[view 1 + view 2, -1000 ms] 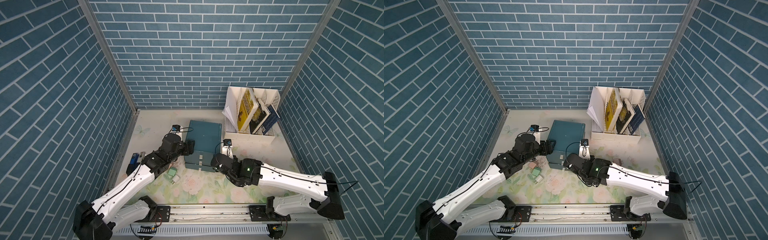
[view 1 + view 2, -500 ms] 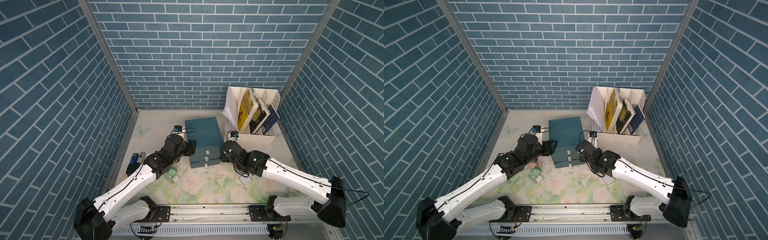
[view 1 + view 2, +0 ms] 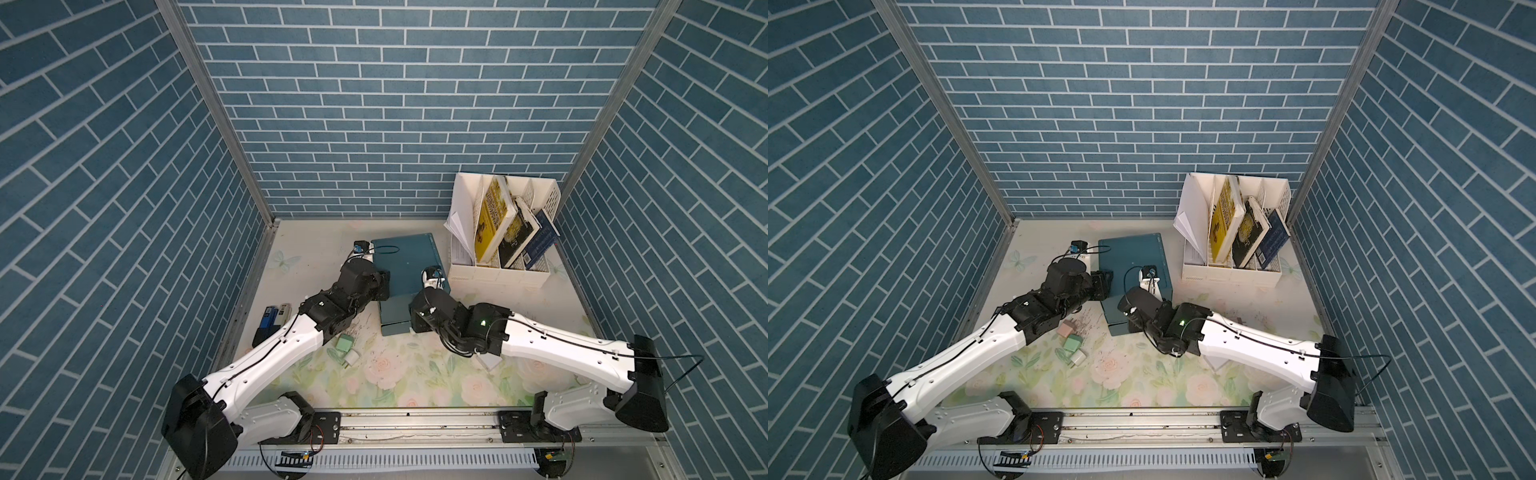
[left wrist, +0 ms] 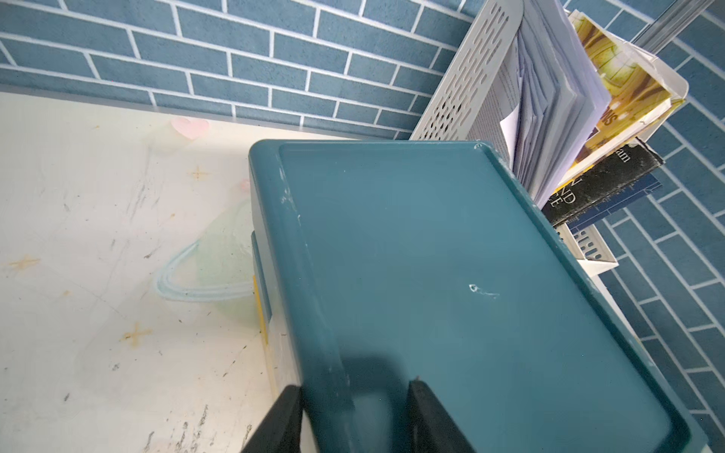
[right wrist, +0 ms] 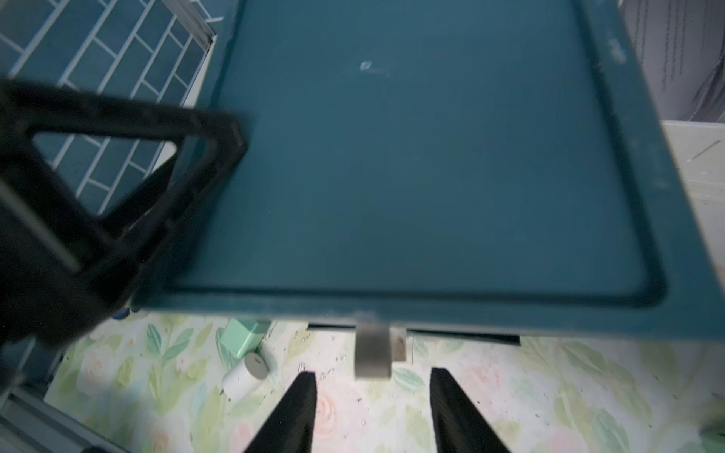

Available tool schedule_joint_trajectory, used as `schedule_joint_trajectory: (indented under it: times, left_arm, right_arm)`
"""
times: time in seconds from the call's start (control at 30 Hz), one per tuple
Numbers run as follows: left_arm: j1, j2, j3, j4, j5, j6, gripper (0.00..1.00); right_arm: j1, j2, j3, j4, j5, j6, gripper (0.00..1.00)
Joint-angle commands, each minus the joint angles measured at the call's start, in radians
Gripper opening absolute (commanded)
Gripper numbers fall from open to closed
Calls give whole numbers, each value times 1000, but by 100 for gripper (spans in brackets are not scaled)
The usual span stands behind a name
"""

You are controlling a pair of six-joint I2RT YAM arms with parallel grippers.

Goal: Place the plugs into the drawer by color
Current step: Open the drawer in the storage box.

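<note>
The dark teal drawer point(image 3: 405, 266) point(image 3: 1133, 257) stands mid-table. My left gripper point(image 4: 355, 386) point(image 3: 382, 286) is part open across its top left edge point(image 4: 314, 313), one finger outside the wall and one on the top. My right gripper point(image 5: 372, 372) is open at the drawer's front, just short of the top tier's white pull tab point(image 5: 372, 349). A pink plug point(image 3: 1065, 329), a mint green plug point(image 3: 1072, 343) point(image 5: 241, 337) and a white plug point(image 3: 1077, 357) point(image 5: 245, 376) lie on the mat front-left of the drawer. All tiers look closed.
A white book rack point(image 3: 498, 274) with books stands right of the drawer. A blue-and-black gadget point(image 3: 268, 322) lies by the left wall. A white piece point(image 3: 490, 361) shows under my right forearm. Blue brick walls close in three sides.
The left jaws have narrowed onto the drawer's edge. The drawer has turned a little. My right gripper swung out to the drawer's right side, then came back to its front and narrowed.
</note>
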Motion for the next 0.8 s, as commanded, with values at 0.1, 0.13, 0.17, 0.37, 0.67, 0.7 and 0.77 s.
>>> schedule_joint_trajectory:
  times: [0.1, 0.13, 0.17, 0.37, 0.67, 0.7, 0.77]
  left_arm:
    - [-5, 16, 7, -54, -58, 51, 63]
    - [-4, 15, 9, -52, -62, 52, 69]
    - [-5, 13, 12, -47, -59, 50, 74]
    - [-2, 16, 53, -34, 32, 70, 77]
    - [13, 107, 84, -50, 39, 80, 59]
    - [15, 114, 86, -49, 36, 76, 59]
    - [21, 131, 88, -44, 31, 71, 56]
  right_arm:
    - [-50, 42, 14, 77, -107, -50, 49]
    - [-53, 46, 13, 78, -111, -50, 49]
    - [-56, 51, 16, 83, -118, -51, 48]
    - [-60, 55, 20, 90, -107, -57, 26]
    - [-7, 74, 29, 83, -77, -60, 0]
    - [10, 76, 30, 81, -65, -56, 0]
    - [46, 77, 29, 75, -43, -45, 0]
